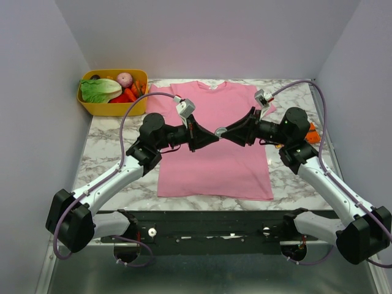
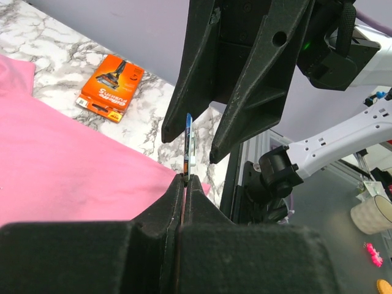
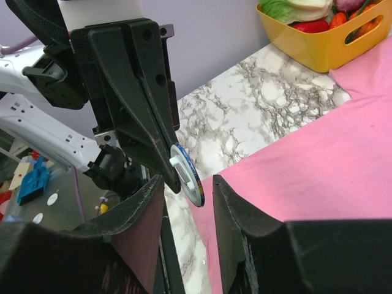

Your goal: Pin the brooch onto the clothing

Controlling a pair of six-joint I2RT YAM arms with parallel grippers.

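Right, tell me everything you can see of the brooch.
The brooch is a small, thin round disc with a blue rim, a pale face and a white fitting on one side. It is held flat in the air above the pink T-shirt, its edge pinched in the shut left gripper. The open right gripper straddles it without clearly touching.

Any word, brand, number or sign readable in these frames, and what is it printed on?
"FUSION": on the orange razor pack lying beside the pink T-shirt. The smaller print around it is too blurred to read.
The brooch shows only its edge and back, so no lettering can be seen.
Nothing else here is readable.
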